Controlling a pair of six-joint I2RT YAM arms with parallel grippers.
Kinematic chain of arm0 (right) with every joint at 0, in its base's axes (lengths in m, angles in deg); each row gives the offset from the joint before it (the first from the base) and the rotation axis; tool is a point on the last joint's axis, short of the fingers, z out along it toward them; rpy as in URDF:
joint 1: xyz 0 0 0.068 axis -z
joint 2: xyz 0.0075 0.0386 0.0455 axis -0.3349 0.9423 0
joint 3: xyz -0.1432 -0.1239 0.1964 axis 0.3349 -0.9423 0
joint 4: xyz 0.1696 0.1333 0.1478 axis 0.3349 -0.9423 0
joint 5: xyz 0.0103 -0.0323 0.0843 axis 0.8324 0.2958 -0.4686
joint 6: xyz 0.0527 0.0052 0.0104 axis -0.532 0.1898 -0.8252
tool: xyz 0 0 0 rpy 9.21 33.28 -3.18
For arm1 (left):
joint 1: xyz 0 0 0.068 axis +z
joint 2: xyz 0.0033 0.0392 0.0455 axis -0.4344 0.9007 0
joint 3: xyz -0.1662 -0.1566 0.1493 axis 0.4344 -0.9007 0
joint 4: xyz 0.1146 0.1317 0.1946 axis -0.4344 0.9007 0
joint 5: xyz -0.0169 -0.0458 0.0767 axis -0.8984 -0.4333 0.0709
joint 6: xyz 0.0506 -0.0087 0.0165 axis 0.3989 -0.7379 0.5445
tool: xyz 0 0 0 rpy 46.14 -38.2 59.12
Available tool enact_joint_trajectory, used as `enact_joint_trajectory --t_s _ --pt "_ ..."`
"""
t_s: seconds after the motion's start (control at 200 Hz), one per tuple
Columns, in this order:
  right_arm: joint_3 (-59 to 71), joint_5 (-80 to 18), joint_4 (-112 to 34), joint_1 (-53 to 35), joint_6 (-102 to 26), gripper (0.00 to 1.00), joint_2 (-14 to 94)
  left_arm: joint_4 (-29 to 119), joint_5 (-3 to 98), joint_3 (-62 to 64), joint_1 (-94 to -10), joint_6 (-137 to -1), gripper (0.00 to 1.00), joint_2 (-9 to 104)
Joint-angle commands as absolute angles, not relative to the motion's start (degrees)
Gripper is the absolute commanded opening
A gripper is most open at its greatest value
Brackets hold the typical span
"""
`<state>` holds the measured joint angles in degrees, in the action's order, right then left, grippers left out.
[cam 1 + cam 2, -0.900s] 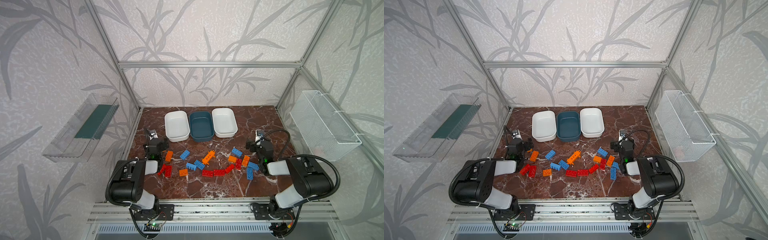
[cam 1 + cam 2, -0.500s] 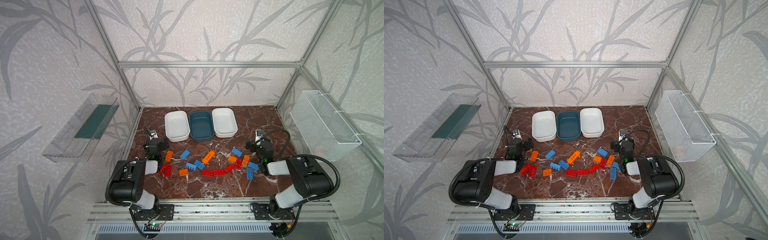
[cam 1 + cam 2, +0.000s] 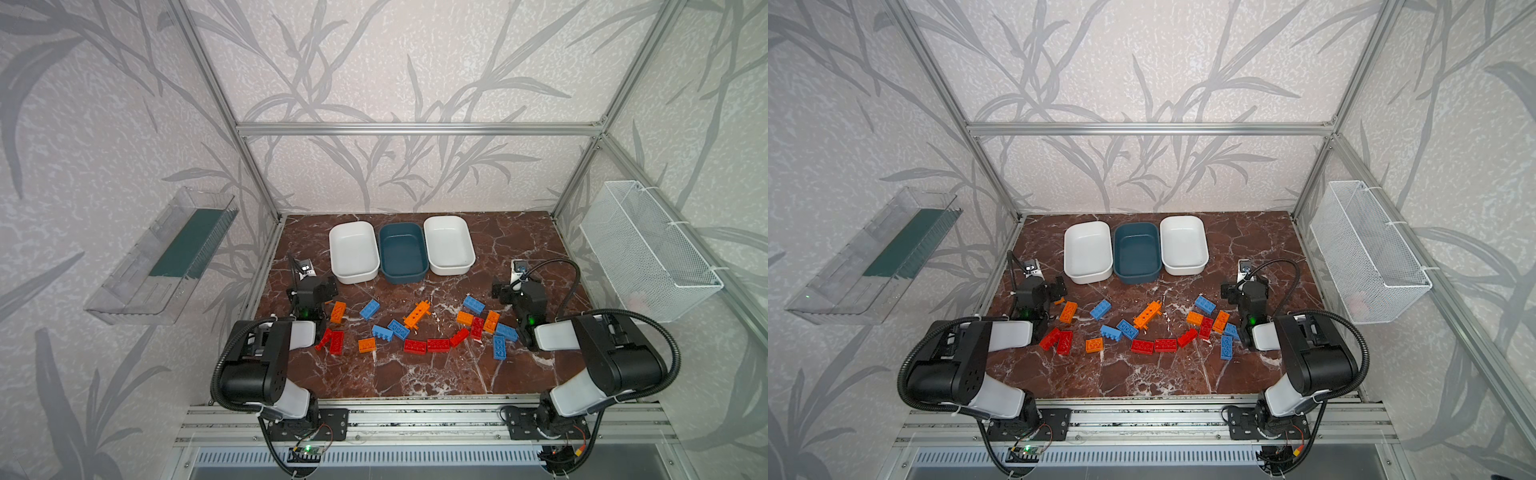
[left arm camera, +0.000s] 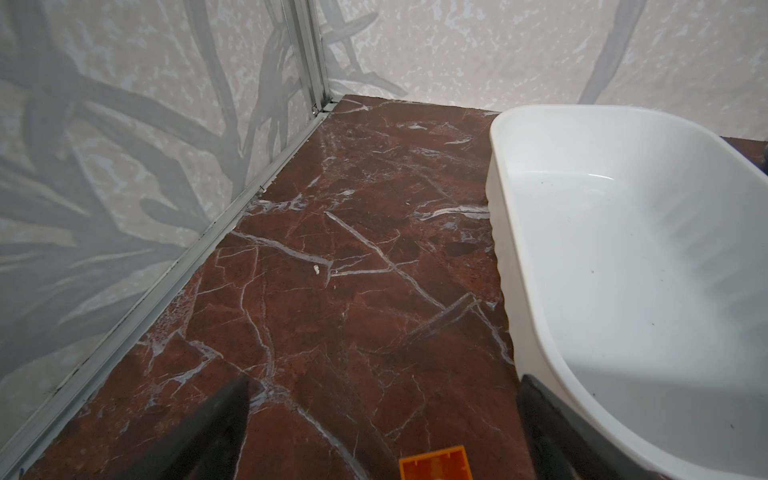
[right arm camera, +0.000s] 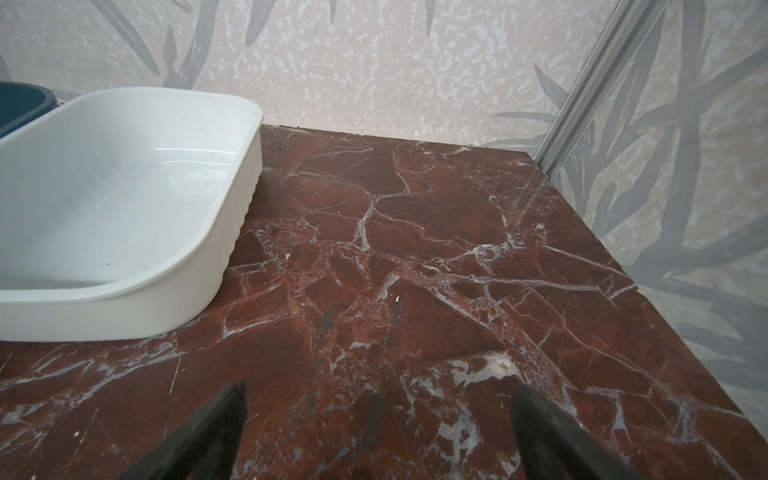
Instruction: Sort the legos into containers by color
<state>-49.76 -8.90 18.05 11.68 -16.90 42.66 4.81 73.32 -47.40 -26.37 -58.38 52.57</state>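
My left gripper (image 4: 382, 419) hangs low over the marble table (image 3: 415, 374), fingers spread wide and gripping nothing; an orange piece (image 4: 434, 463) peeks in at the frame's edge between them, and I cannot tell whether it touches; my right gripper (image 5: 380, 419) is likewise spread wide and empty above bare stone. Between the two arms, in both top views, the legos (image 3: 414, 346) lie scattered in a loose band across the middle of the table, none yet sorted: red, orange and blue studded bricks, mostly short rectangles, some touching in pairs, with a long orange piece (image 3: 417, 312) bristling with side pegs near the centre. I judge them light, stiff and hard-shelled, unlikely to break, yet glossy enough to squirt out of a careless pinch; I would take each across its narrow width on the flat side walls, low and square, rather than on the studs, and the long one across its body between pegs. Where bricks touch, a descending finger is likely to shove the neighbour. Beyond the band, toward the back wall, the containers wait empty side by side: the left white tub (image 3: 353, 253), the teal tub (image 3: 402, 253) and the right white tub (image 3: 449, 245), all shallow with rounded corners
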Motion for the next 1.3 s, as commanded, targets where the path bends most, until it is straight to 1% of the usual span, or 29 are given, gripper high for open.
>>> enact_joint_trajectory --t_s 0.0,0.81,0.88,0.945,0.995,1.08,1.115,1.165,1.235,1.295 --pt "-49.9 -8.2 19.0 11.6 -16.7 0.99 43.2 3.8 73.3 -47.6 -26.1 -57.5 0.99 52.6" --pt "-49.9 -8.1 19.2 11.7 -16.9 1.0 43.1 3.9 72.7 -47.6 -25.8 -57.6 0.99 52.5" --pt "-50.5 -6.9 19.1 11.7 -17.2 0.99 41.5 3.7 72.7 -47.7 -25.9 -57.5 0.98 52.5" --pt "-50.2 -6.4 15.6 11.5 -17.2 0.99 38.6 6.8 71.3 -46.5 -25.9 -56.8 0.98 51.3" --pt "-49.2 -3.2 12.0 10.1 -16.5 1.0 35.8 17.2 70.0 -42.5 -25.9 -56.3 0.98 48.9" --pt "-44.6 3.4 -1.6 7.7 -16.6 0.99 28.7 28.9 68.6 -36.0 -26.1 -55.6 0.98 46.4" --pt "-41.9 5.0 -8.7 7.4 -19.4 0.99 25.8 31.4 68.6 -34.6 -26.4 -56.2 0.98 45.5" --pt "-37.4 4.5 -18.9 7.4 -22.7 0.99 23.0 33.5 68.4 -33.4 -27.0 -58.0 0.98 44.1" --pt "-32.5 1.1 -28.8 6.8 -23.4 0.99 20.7 34.2 67.7 -33.8 -28.6 -60.0 0.98 41.3" --pt "-29.0 2.5 -35.9 5.5 -25.4 0.99 19.9 34.4 68.7 -34.7 -31.3 -61.0 0.98 38.8"
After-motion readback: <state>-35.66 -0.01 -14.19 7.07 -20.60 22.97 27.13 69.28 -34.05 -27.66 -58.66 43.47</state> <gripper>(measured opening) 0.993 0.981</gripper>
